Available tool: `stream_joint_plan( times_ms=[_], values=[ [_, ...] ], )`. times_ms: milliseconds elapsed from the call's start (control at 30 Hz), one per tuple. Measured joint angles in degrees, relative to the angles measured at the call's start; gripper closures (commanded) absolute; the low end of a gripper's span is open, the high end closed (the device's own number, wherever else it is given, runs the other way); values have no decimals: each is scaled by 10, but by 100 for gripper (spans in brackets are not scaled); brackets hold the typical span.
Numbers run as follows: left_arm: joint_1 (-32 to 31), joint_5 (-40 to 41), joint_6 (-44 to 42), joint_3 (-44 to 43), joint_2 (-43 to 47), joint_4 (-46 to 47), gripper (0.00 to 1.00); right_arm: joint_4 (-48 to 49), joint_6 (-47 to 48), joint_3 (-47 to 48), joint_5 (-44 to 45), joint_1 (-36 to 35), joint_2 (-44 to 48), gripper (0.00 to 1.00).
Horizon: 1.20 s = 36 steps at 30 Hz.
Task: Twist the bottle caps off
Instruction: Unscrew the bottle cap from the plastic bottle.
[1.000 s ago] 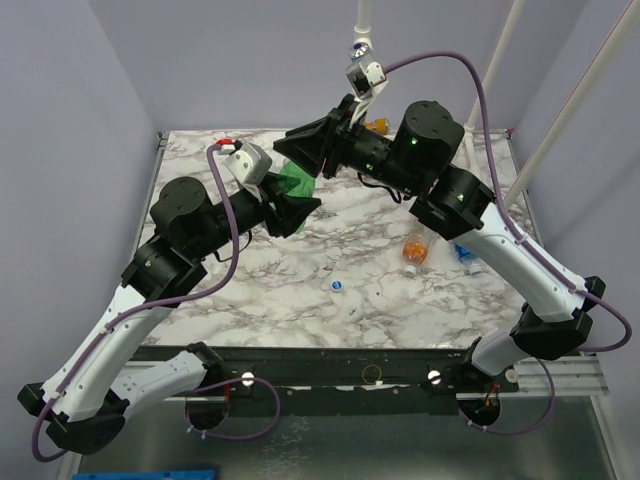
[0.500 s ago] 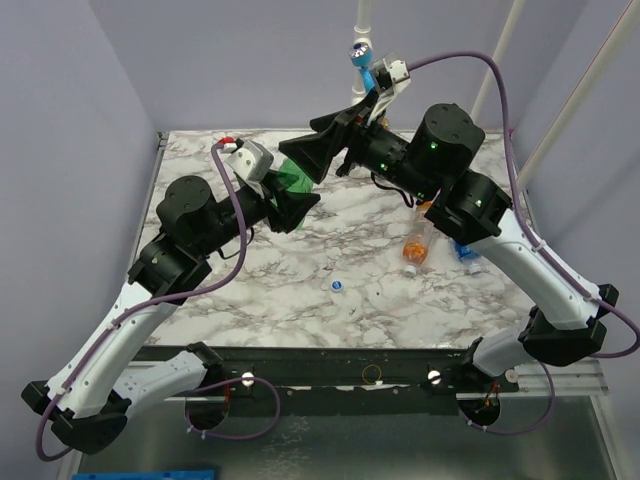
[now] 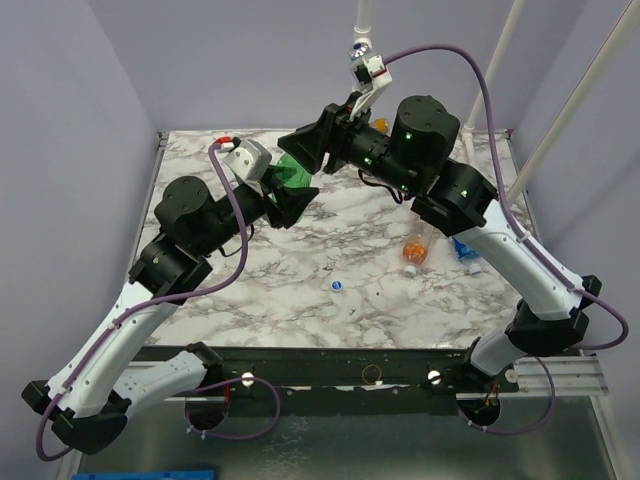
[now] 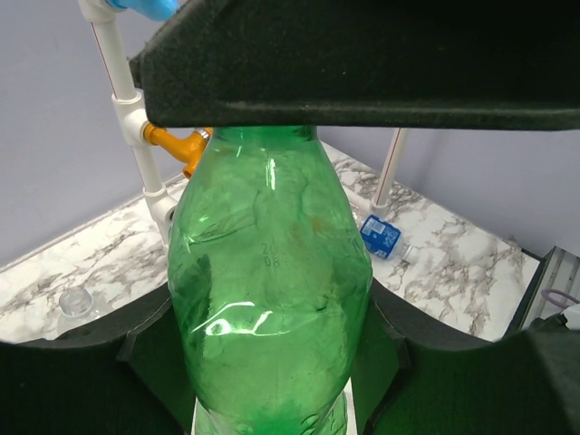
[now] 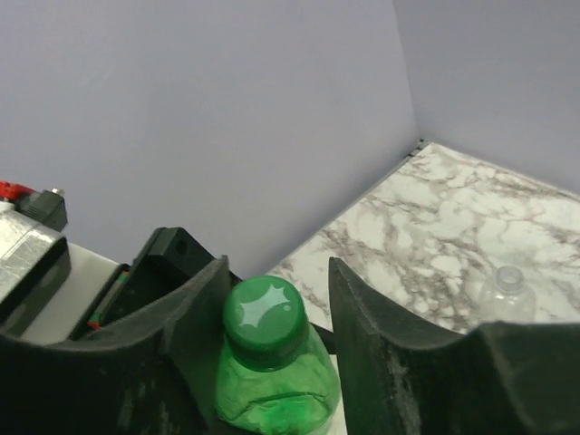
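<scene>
My left gripper [image 4: 272, 362] is shut on the body of the green bottle [image 4: 272, 290], which it holds up above the back of the table [image 3: 300, 250]. The bottle's green cap [image 5: 265, 314] is still on its neck. My right gripper [image 5: 277, 281] stands open around that cap: one finger touches it and the other finger [image 5: 362, 308] is a small gap away. In the top view the right gripper [image 3: 305, 150] meets the green bottle [image 3: 294, 175] just above the left gripper [image 3: 290, 195].
An orange bottle [image 3: 415, 247] and a blue-labelled bottle [image 3: 466, 252] lie at the right. A loose whitish-blue cap [image 3: 337, 286] lies in the middle. A clear bottle [image 5: 506, 290] rests near the back. A white pipe with an orange fitting [image 4: 177, 145] rises behind.
The right gripper stayed by the green bottle's cap, with jaws now wider open than at first. The left gripper kept hold of the bottle.
</scene>
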<state>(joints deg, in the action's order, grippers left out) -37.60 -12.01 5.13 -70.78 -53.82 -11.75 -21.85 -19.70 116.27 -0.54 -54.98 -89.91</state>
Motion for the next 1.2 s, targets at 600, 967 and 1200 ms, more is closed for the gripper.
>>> stream_joint_plan(
  times_ms=[600, 967, 1200],
  values=[
    [14, -101, 5, -30, -4, -11, 100, 87, 9, -49, -148, 27, 30, 99],
    [27, -330, 92, -111, -23, -8, 100, 246, 14, -64, -426, 40, 50, 92],
    [30, -366, 108, -109, -27, 9, 100, 189, 40, -40, -377, 35, 48, 10]
  ],
)
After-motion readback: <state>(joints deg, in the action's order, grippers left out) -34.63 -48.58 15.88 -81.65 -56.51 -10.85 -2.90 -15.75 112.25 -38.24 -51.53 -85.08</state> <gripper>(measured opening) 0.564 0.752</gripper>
